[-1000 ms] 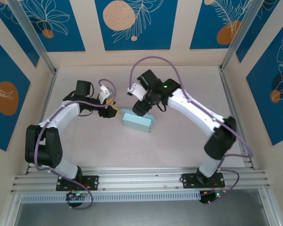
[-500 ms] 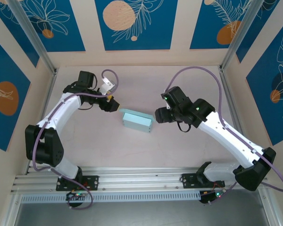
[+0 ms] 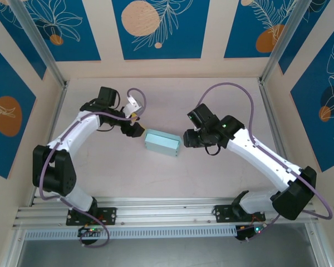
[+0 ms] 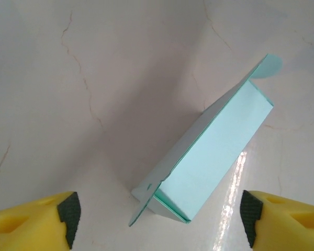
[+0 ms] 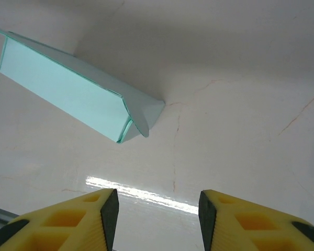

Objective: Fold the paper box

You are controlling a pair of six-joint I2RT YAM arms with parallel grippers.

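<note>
Plainly, the box [image 3: 162, 143] is a small oblong of thin pale-blue card, smooth and matt. It lies on a long side on the table [image 3: 117, 172] between the two pincers, touching neither.

The left pincer [image 3: 136, 129] sits just off one end of the box with its jaws wide apart and nothing in them. In its wrist view [image 4: 159, 219], yellow fingers [image 4: 26, 219] with black pads frame the box [image 4: 214, 151]. The box runs away from the gap, slanting to the right, and a curved tab stands loose at each end.

The right pincer [image 3: 186, 139] sits just off the other end, jaws also apart and empty. From its wrist [image 5: 156, 209], the box [image 5: 63, 89] lies ahead and to the left of the gap. The box's nearer end shows a pointed flap standing proud, and the folds are crisp, with darker teal edges.

The table is pale and glossy, with fine vein-like lines and a strip of glare. Bare surface lies on every side of the box and straight ahead of the right pincer.
</note>
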